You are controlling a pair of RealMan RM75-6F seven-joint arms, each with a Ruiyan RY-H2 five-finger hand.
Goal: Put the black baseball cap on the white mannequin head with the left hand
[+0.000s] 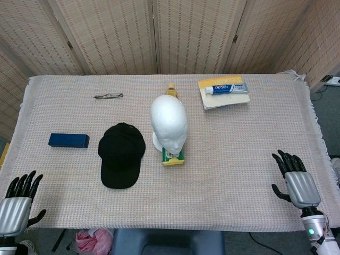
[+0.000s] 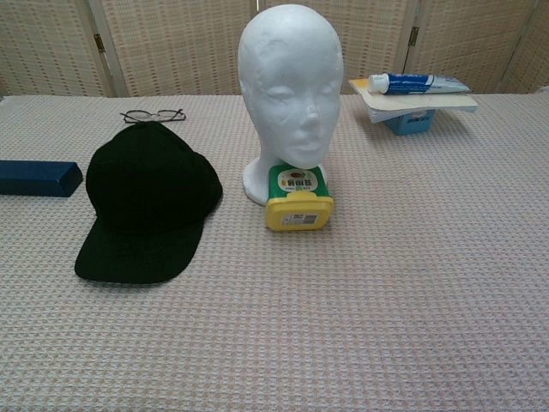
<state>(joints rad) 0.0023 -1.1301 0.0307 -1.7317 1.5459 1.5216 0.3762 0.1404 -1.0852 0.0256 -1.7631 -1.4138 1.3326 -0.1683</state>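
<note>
The black baseball cap [image 1: 121, 154] [image 2: 147, 199] lies flat on the cloth, brim toward the table's front edge. Just to its right stands the white mannequin head [image 1: 169, 124] [image 2: 290, 90], upright and bare, facing the front. My left hand [image 1: 18, 204] hovers above the near left corner, fingers spread and holding nothing, well apart from the cap. My right hand [image 1: 295, 179] hovers above the near right edge, fingers also spread and empty. Neither hand shows in the chest view.
A yellow-green box [image 1: 173, 156] [image 2: 298, 198] lies against the head's base. A blue case [image 1: 68, 140] sits left of the cap, glasses [image 1: 108, 96] behind it. A toothpaste tube [image 1: 227, 88] rests on a book at the back right. A small bottle [image 1: 171, 88] stands behind the head.
</note>
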